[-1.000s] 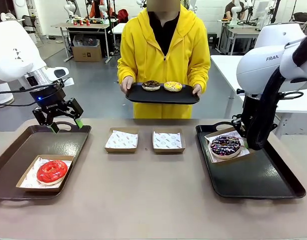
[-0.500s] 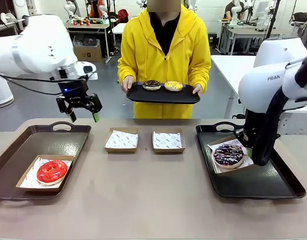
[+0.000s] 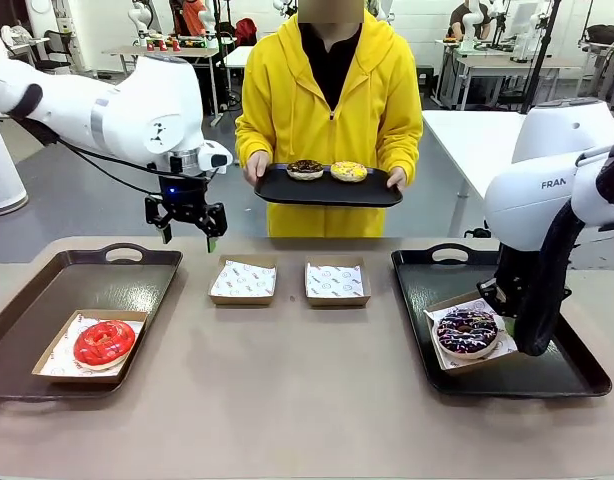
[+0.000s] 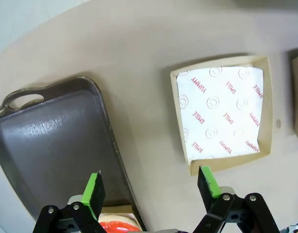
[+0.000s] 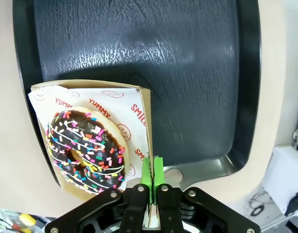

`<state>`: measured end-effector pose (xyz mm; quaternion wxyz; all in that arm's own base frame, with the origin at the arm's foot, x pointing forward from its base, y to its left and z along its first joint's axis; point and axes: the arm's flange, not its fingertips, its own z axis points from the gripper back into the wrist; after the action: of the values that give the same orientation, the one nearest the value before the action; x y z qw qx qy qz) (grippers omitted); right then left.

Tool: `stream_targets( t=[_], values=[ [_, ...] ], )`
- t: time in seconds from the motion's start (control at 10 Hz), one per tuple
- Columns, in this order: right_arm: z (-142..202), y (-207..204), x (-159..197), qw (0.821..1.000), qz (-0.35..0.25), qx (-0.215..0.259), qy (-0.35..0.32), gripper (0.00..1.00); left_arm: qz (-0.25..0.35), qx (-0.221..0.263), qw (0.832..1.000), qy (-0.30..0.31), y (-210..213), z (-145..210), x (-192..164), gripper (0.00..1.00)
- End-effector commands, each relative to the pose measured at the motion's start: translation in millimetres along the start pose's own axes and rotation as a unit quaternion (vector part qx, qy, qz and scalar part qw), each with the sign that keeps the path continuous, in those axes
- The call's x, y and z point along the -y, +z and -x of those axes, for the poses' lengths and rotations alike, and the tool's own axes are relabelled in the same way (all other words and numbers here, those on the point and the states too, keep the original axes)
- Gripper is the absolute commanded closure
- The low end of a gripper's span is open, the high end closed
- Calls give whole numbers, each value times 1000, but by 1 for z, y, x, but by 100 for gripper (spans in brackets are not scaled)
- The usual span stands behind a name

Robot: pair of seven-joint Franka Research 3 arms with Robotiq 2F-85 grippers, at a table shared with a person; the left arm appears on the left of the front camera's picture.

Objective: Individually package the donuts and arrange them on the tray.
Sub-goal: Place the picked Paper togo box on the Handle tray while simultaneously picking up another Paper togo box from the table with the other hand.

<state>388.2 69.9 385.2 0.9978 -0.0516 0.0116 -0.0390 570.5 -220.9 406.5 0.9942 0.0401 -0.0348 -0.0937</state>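
Donuts sit in three spots: the sprinkled donut point(image 3: 467, 331) lies in a box point(image 5: 137, 104) on the right tray point(image 3: 547, 375), the red donut point(image 3: 103, 342) in another box point(image 3: 57, 362) on the left tray point(image 3: 97, 285), and the chocolate donut point(image 3: 306, 169) and yellow donut point(image 3: 348, 171) on a black tray point(image 3: 327, 192) the person point(image 3: 327, 90) holds. The right end effector point(image 5: 152, 177) is clenched on the sprinkled donut's box wall. The left end effector point(image 3: 187, 228) hangs released above the table point(image 3: 287, 400), near the left tray's far corner. Two lined boxes point(image 3: 243, 280) lie between the trays.
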Motion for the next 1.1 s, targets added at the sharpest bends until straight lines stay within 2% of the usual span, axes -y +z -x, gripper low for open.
stream_targets(
  t=[0.0, 0.7, 1.0],
  values=[
    [-2, -9, 4, 1000, -13, 10, 10, 98, 6, 21, 999, 34, -4, -2, 3, 0],
    [-14, -23, -5, 999, -35, -8, -9, 98, 30, 17, 999, 26, -23, 10, 2, 0],
    [-14, -23, -5, 999, -36, -8, -10, 98, 49, 36, 998, 33, -35, 16, 3, 0]
  ],
)
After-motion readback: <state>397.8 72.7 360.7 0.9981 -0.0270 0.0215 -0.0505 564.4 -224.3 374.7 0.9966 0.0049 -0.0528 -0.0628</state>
